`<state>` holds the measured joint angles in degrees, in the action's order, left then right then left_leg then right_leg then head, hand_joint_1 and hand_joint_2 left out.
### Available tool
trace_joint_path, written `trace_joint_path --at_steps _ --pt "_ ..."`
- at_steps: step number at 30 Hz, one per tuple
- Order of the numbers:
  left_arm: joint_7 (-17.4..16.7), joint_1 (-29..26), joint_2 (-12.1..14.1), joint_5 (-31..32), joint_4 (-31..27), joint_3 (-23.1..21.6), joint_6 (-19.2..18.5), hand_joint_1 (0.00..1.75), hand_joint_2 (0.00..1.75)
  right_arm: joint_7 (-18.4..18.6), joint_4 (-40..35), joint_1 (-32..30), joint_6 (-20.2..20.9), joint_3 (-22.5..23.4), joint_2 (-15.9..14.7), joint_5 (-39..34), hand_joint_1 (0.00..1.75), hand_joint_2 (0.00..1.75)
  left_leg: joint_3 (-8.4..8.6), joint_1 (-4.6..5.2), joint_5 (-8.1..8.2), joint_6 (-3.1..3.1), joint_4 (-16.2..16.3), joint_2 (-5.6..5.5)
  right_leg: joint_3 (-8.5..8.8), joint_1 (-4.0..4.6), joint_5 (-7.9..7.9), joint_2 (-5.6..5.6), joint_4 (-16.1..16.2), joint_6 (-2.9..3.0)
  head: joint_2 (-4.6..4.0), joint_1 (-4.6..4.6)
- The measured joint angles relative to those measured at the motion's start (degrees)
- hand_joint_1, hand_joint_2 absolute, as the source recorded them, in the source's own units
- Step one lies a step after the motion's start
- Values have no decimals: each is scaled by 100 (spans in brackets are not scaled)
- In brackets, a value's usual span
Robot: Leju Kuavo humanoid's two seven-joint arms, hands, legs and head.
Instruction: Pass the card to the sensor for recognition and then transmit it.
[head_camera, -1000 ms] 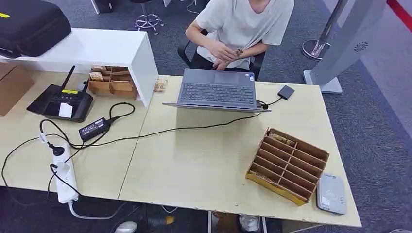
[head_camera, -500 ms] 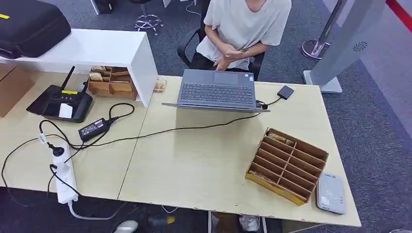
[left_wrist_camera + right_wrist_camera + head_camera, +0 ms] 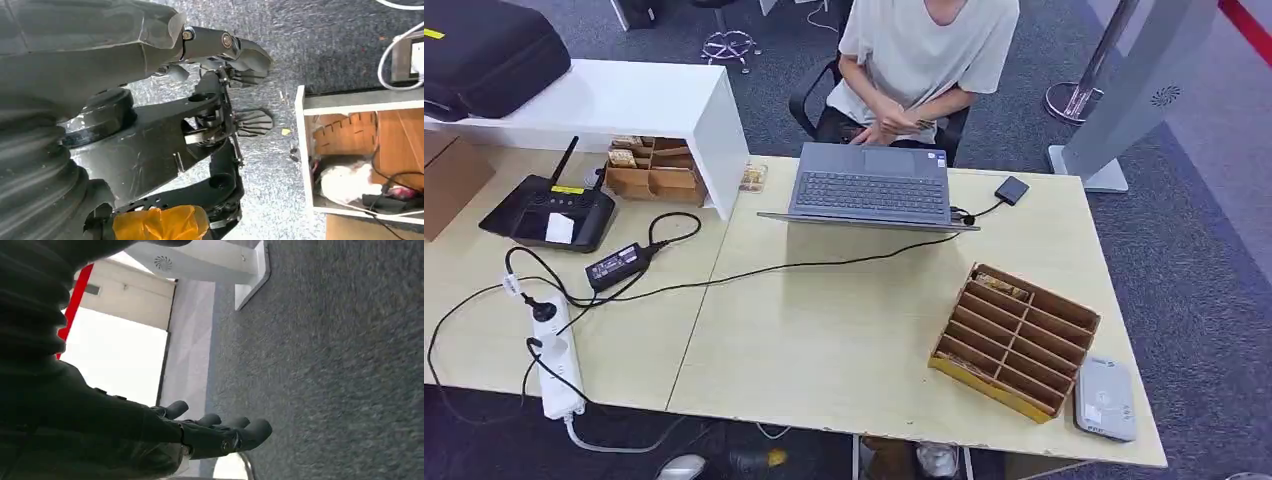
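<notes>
The counter point(image 3: 844, 350) carries everything the task needs, yet neither arm reaches over it. The right hand point(image 3: 220, 432) hangs over grey carpet with its fingers loosely apart and nothing in them. The left hand point(image 3: 227, 50) hangs beside the robot's own body, also without anything in it, its fingers lightly curled; how far they are spread I cannot tell.

The cardboard card rack point(image 3: 1016, 340) sits toward 4 o'clock on the counter, with what looks like a card point(image 3: 1004, 290) in its far slot. The grey sensor point(image 3: 1106, 398) lies just beside the rack's near right corner, close to the counter's edge.

Likely risks: the slots are narrow, so broad fingers could jam or drag the light rack; a nudge could push the sensor off the edge. The laptop point(image 3: 871, 186) at 12 o'clock and its cable point(image 3: 824, 264) lie across any reach toward the person point(image 3: 924, 50).
</notes>
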<state>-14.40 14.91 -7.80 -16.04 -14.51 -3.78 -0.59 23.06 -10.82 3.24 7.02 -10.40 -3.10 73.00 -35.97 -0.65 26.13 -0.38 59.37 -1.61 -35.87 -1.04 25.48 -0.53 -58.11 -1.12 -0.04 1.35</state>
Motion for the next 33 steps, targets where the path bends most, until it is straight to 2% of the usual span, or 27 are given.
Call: trace_joint_path --at_steps 11,14,19,26,33 --pt "-181 -42 37 26 2 57 -111 0 175 -35 26 -54 380 4 179 66 0 175 2 1 1 0 0 1 3 0 1 0 0 1 0 0" --pt "-348 -96 66 326 2 66 -188 0 175 -50 28 -65 470 2 205 129 0 175 6 1 5 -7 0 3 4 0 5 -1 0 7 0 -2" --pt "-409 -133 136 540 13 66 -352 0 175 -55 28 -63 542 2 212 223 0 175 7 1 5 -7 0 3 5 1 6 -1 0 9 0 0" --pt "-417 -133 170 606 15 66 -407 0 175 -55 28 -63 557 0 216 258 0 175 10 1 5 -7 0 4 9 1 6 -1 -1 9 0 0" --pt "-168 -130 157 1466 15 -282 -402 0 175 -100 28 -44 527 -2 216 338 0 175 12 1 5 -7 0 4 11 1 6 -1 0 9 0 0"
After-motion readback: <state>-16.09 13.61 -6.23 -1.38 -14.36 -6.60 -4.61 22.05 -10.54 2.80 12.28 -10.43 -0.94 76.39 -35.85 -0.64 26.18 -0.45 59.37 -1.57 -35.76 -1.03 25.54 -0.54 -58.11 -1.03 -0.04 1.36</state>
